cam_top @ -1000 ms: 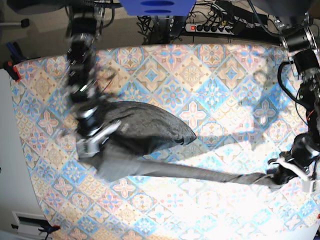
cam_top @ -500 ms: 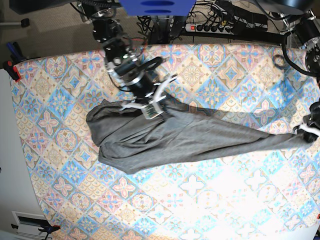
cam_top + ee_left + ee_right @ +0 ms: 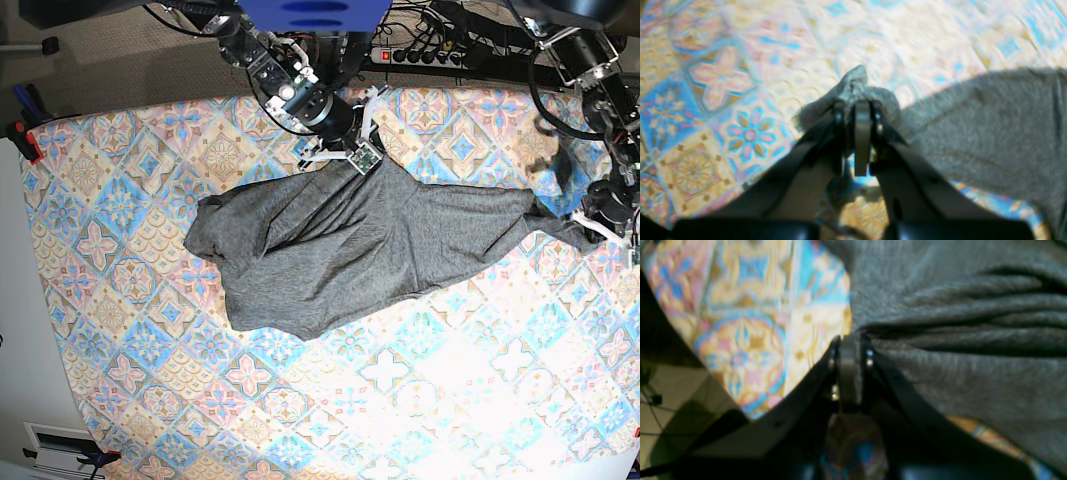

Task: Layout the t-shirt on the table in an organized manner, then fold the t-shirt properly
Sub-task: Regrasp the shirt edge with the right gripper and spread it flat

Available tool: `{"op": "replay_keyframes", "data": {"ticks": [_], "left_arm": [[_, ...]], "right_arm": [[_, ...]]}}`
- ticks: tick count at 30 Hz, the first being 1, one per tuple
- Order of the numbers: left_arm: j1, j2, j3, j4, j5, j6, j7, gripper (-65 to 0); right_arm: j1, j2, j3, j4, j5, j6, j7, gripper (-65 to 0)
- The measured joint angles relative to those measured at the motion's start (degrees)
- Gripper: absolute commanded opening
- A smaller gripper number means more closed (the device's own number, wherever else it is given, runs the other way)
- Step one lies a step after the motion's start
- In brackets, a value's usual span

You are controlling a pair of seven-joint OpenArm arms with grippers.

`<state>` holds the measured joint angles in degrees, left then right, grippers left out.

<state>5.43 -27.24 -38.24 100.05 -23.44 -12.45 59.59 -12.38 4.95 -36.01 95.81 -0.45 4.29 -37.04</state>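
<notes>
The dark grey t-shirt (image 3: 350, 245) lies rumpled across the middle of the patterned table (image 3: 120, 330), stretched between both arms. My right gripper (image 3: 352, 160) is shut on the shirt's far edge near the table's back; in the right wrist view (image 3: 848, 350) its jaws pinch bunched grey folds (image 3: 957, 340). My left gripper (image 3: 598, 226) is shut on a drawn-out corner of the shirt at the table's right side; in the left wrist view (image 3: 857, 106) a small tuft of cloth (image 3: 853, 83) pokes out past the closed jaws.
A power strip and cables (image 3: 440, 50) lie on the floor behind the table. A red clamp (image 3: 25, 140) grips the table's left edge. The table's right edge runs close to my left gripper.
My right gripper has carried its shirt edge from the left-middle up to the table's back centre. My left gripper has moved up along the right side. The shirt has spread wider.
</notes>
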Motion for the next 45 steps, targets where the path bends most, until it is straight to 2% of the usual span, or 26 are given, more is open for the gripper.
{"op": "replay_keyframes", "data": {"ticks": [3, 6, 7, 11, 14, 16, 18, 20, 22, 26, 30, 33, 36, 39, 41, 45], "left_arm": [[0.11, 0.66, -0.46, 0.57, 1.49, -5.66, 0.02, -53.5], [0.92, 3.19, -0.55, 4.35, 2.54, -10.95, -0.09, -49.5], [1.53, 4.20, -0.55, 5.92, 2.73, -12.46, -0.04, -48.8], [2.10, 6.73, -0.74, 11.50, 4.17, -14.36, 0.20, -48.4], [2.97, 8.04, -0.68, 16.55, 2.91, -16.55, -0.42, -48.4], [2.82, 10.47, -0.94, 18.58, 3.17, -19.04, -0.22, -48.4], [1.60, 13.09, -0.13, 18.86, 3.48, -22.99, 0.50, -48.4], [-1.38, 14.14, 4.26, 18.64, 4.44, -26.84, 0.81, -48.0], [-4.24, 14.10, 9.11, 18.67, 3.76, -27.87, -0.28, -47.9], [-10.01, 14.01, 18.32, 15.96, 3.93, -27.67, 0.46, -47.9], [-20.28, 14.01, 24.96, 3.26, 3.98, -27.28, -0.17, -47.8], [-27.98, 13.53, 31.34, -12.92, 4.39, -27.04, 0.09, -46.5], [-36.63, 13.38, 38.23, -30.01, 4.50, -27.10, -0.09, -41.4], [-43.45, 14.03, 45.79, -43.34, 3.96, -27.02, -5.95, -37.7], [-45.35, 14.01, 49.77, -49.16, 3.72, -27.04, -11.08, -37.0], [-47.36, 14.93, 57.48, -60.78, 4.22, -26.99, -16.37, -36.9]], "right_arm": [[0.13, -0.04, -2.84, 0.04, 0.04, 0.28, 0.46, -42.1], [0.31, 1.38, -6.19, 0.52, 0.22, 0.46, 0.66, -36.0], [0.28, 1.75, -6.95, 0.57, 0.24, 0.59, 0.28, -35.6], [0.33, 1.99, -7.76, 2.25, 0.20, 0.24, -0.07, -35.7], [0.57, 1.68, -7.87, 5.46, 0.17, 0.20, 0.28, -35.7], [0.66, 1.66, -7.76, 6.80, 0.20, 0.24, 0.76, -35.7], [0.55, 1.79, -7.76, 6.88, 0.22, 0.26, 0.22, -35.7], [0.46, 1.88, -7.72, 6.88, 0.07, 0.24, -0.09, -35.7], [0.57, 2.16, -7.72, 6.88, 0.20, 0.26, 0.39, -35.7], [0.28, 4.94, -7.48, 6.82, -0.04, -0.22, -0.33, -35.7], [0.24, 5.18, -6.86, 6.86, 0.28, 0.50, 0.76, -35.7], [-0.04, 6.34, -4.85, 6.88, 0.24, 0.37, 0.20, -35.7], [0.00, 6.73, -3.04, 6.88, -0.04, -0.31, -0.02, -35.7], [0.13, 6.34, -2.56, 6.88, 0.24, 0.24, 0.44, -35.7], [0.02, 6.40, -2.56, 6.91, 0.24, 0.26, 0.44, -35.7], [-0.09, 6.49, -2.51, 6.88, 0.24, 0.39, 0.09, -35.7]]}}
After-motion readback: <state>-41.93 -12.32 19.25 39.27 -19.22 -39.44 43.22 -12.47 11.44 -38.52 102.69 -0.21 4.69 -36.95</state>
